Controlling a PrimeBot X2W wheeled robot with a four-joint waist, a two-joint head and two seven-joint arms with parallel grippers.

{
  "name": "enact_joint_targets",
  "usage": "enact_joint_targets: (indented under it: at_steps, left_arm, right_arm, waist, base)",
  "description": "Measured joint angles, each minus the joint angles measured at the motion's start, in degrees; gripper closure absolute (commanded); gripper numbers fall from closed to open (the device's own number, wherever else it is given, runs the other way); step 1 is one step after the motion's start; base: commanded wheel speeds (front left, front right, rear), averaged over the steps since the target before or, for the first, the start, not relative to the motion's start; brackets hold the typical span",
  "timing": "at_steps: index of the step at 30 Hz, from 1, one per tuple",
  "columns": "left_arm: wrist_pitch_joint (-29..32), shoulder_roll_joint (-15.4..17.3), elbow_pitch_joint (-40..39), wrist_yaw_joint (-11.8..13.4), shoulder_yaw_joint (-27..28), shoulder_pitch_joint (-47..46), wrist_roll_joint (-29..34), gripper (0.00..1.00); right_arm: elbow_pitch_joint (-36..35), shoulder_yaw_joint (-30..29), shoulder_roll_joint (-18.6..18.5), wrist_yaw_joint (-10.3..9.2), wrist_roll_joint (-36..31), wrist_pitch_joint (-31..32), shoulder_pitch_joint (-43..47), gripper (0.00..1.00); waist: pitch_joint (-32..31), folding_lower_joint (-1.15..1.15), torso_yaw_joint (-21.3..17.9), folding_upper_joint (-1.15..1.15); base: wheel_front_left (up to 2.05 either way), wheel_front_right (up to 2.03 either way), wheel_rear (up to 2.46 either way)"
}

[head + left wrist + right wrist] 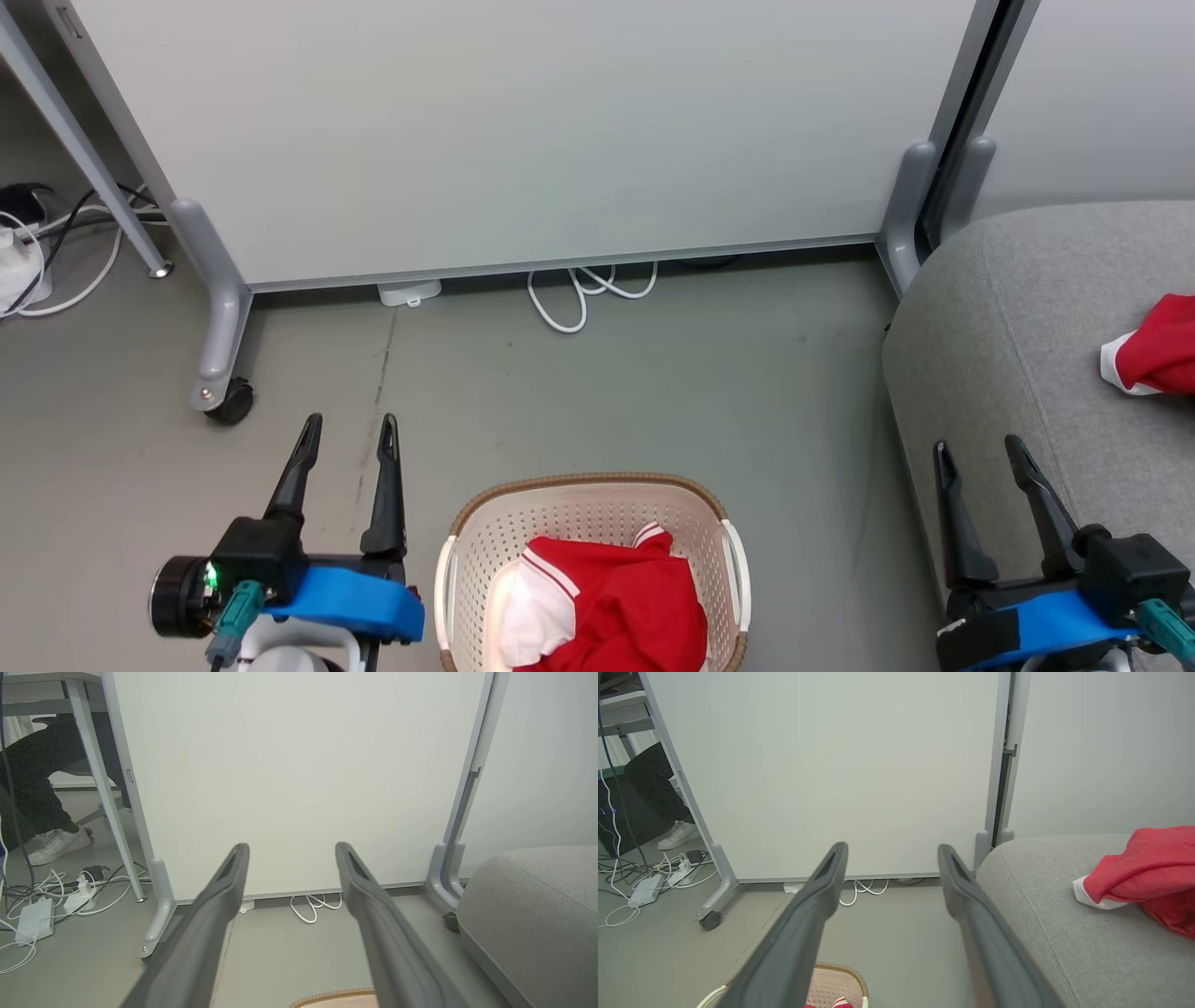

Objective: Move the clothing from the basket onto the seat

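Clothing [625, 597] lies crumpled in the basket [579, 483] nearest the robot: at least 1 red-and-white piece, likely light, limp and prone to drape or snag, best pinched at a raised fold or the striped collar. Left gripper [351, 422] and right gripper [977, 445] stand either side of the basket, fingers apart, holding nothing. Farther right, another red garment [1162, 341] rests on the seat [1008, 308]. No brand, label or writing is legible

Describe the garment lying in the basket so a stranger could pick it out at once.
In front of the pale partition panel, on the floor left of the grey sofa, stands an oval cream basket with a brown rim. The garment lies crumpled inside it, red with a white panel and striped trim. The other red garment lies on the sofa instead.
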Motion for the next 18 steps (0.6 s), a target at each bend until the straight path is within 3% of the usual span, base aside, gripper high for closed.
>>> enact_joint_targets:
  at_steps: [11, 18]
  left_arm:
    - [0.0, 0.7, 3.6, -1.8, -4.4, -9.2, 1.6, 0.00]
    - [0.0, 4.2, 12.6, -2.1, -16.4, -20.6, 1.4, 0.00]
  right_arm:
    - [-1.5, 1.1, -0.7, 0.00, 0.0, 0.0, -6.0, 0.00]
    - [-3.1, 1.7, -1.5, 0.00, 0.0, 0.0, -12.2, 0.00]
  waist:
    - [5.1, 0.01, -1.8, 0.00]
    - [12.0, 0.01, -4.5, 0.00]
  base:
    - [0.00, 0.00, 0.00]
    - [0.00, 0.00, 0.00]
